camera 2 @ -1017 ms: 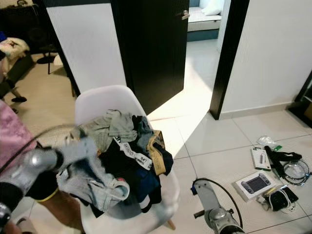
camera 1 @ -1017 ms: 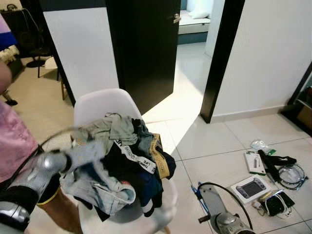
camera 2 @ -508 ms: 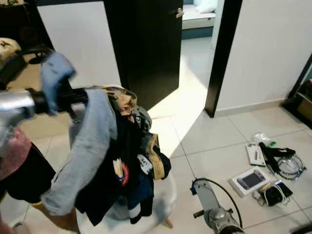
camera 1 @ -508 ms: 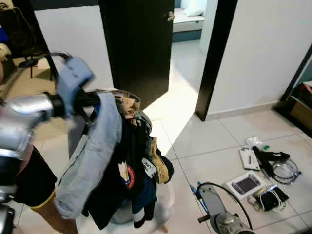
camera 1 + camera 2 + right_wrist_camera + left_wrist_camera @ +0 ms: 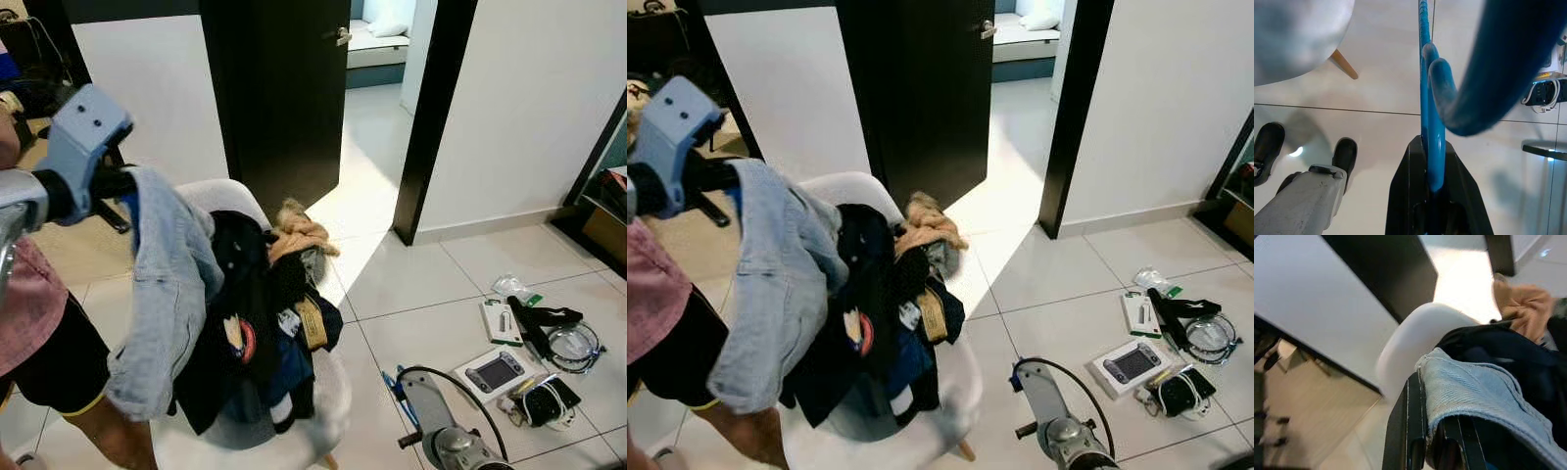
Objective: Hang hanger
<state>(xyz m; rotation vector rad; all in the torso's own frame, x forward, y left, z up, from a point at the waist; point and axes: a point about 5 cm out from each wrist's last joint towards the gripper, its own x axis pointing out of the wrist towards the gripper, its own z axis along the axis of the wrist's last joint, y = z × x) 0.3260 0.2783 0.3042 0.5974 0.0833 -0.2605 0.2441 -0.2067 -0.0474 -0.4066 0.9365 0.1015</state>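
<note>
My left gripper (image 5: 1437, 440) was raised above the back of the white chair (image 5: 220, 196), its two black fingers (image 5: 1405, 431) closed on the edge of a light blue denim jacket (image 5: 162, 294). The jacket hung from the grip, draped down beside the chair's back. A heap of dark clothes (image 5: 265, 323) lay on the chair seat, touching the jacket, with a tan garment (image 5: 299, 230) on top of the heap.

My right gripper (image 5: 1432, 196) was low, beside the chair's front leg (image 5: 1344, 63), above the tiled floor (image 5: 411, 294). Its fingers were shut on the blue hanger (image 5: 1430, 122), which stood out from the grip away from the wrist.

A person in a pink top and black shorts (image 5: 49, 362) stood just beside the chair, on its jacket side. Boxes and cables (image 5: 529, 352) lay on the floor, well apart from the chair.
</note>
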